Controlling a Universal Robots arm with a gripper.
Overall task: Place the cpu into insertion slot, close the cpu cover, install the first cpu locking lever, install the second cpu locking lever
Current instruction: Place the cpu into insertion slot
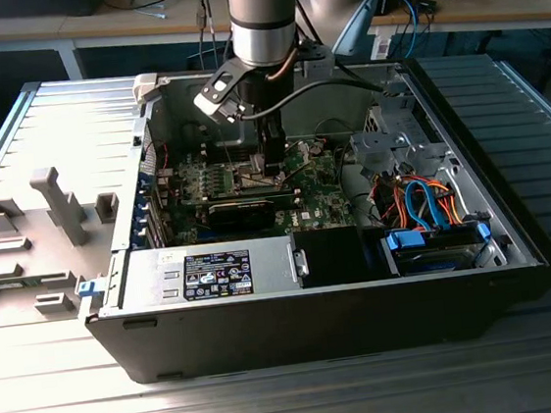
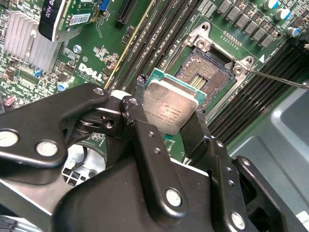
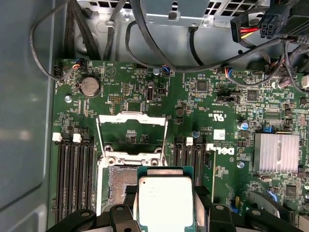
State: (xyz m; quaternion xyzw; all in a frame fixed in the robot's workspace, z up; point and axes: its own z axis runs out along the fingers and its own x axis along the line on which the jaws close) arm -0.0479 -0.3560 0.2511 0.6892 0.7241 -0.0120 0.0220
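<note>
1 arm point(image 1: 260, 11) pointing down into case point(image 1: 269, 335), claw point(image 1: 273, 167) clamping cpu point(image 2: 170, 106) near insertion slot point(image 2: 203, 72).

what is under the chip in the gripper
Partly the open socket, its pin bed bare, and green board. The chip hides the socket's near edge and whatever lies directly below it.

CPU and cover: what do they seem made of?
CPU: looks like a metal lid, matte silver-grey with soft glare, over a green board edge; cover: probably thin sheet metal, pale silver, glinting along its bars.
</note>
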